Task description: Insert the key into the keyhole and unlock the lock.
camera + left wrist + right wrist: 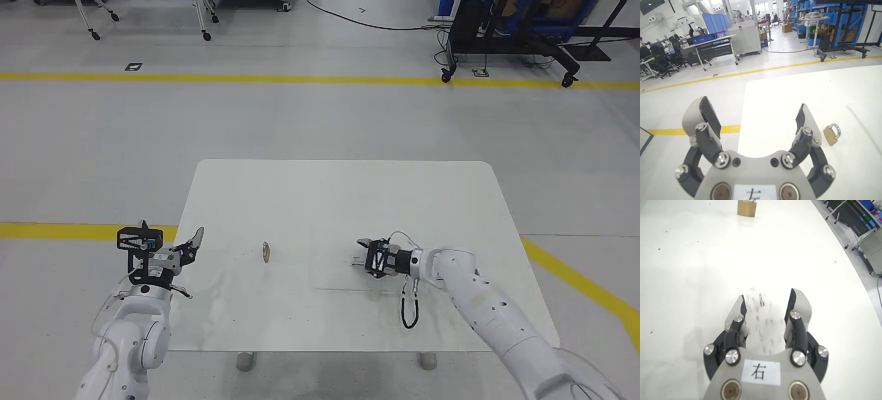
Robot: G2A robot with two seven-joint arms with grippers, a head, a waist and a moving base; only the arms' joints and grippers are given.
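Right jaws spread wide, key (pixel 762 300) lying between their tips

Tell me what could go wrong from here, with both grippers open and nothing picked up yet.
1. The small silver metal key lies low on the smooth white table between the open fingers of the right gripper; closing may push it away instead of pinching it.
2. The brass padlock with a silver shackle sits loose, apart from the open left gripper at the table's edge; pressing a key in could shove it.
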